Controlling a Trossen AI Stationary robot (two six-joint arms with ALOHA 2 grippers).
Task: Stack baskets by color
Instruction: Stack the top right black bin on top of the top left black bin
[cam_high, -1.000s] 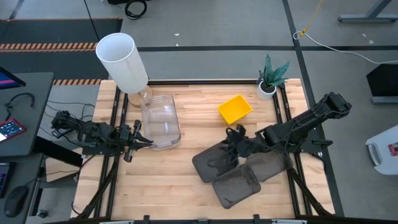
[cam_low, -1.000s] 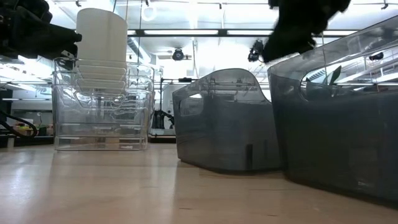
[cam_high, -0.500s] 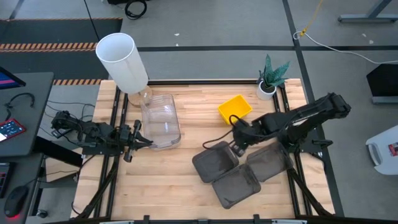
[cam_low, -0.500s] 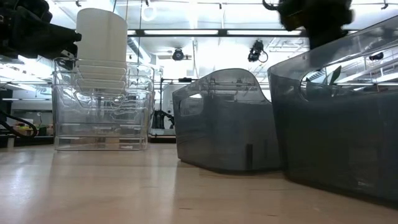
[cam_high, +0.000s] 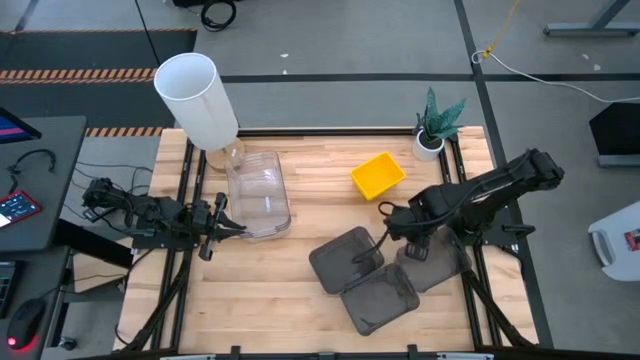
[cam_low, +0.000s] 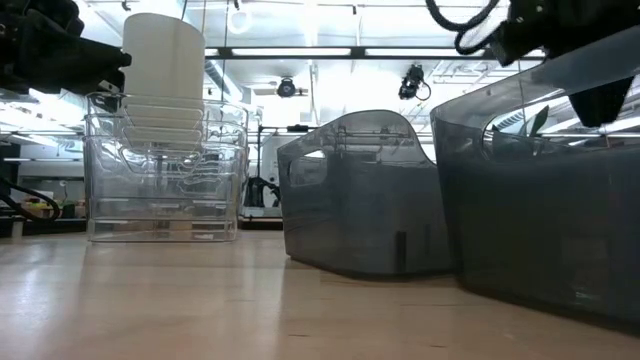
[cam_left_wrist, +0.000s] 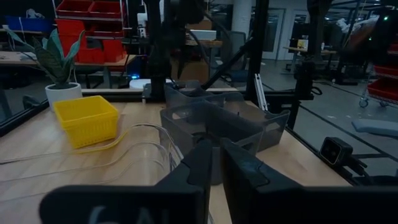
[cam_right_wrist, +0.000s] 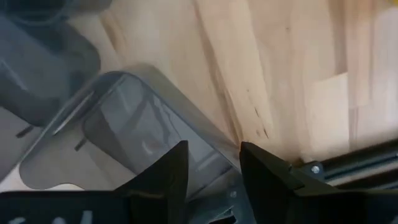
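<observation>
- Your right gripper (cam_high: 412, 243) is up over the rightmost dark grey basket (cam_high: 432, 262), with its fingers (cam_right_wrist: 163, 175) spread and the basket's rim showing between them in the right wrist view. I can't tell if they actually touch it.
- That basket sits by the table's (cam_high: 290, 300) right edge, and it's packed right up against the front grey basket (cam_high: 380, 298) and just beside the left grey basket (cam_high: 345, 258). All three lie skewed to the table edges; the front one's long axis runs diagonally, from the near left up toward the far right.
- The yellow basket (cam_high: 378, 175) is on its own toward the back, near the potted plant (cam_high: 436, 122), also turned at an angle, mouth up.
- The clear basket (cam_high: 259, 194) is on the left half, long axis running front to back, pretty square to the table. The tall white cylinder (cam_high: 196, 98) stands at its far end.
- Your left gripper (cam_high: 226, 228) is parked at the clear basket's front left corner, fingers (cam_left_wrist: 198, 167) pressed nearly together. Can't tell if they're pinching the rim or just sitting beside it.
</observation>
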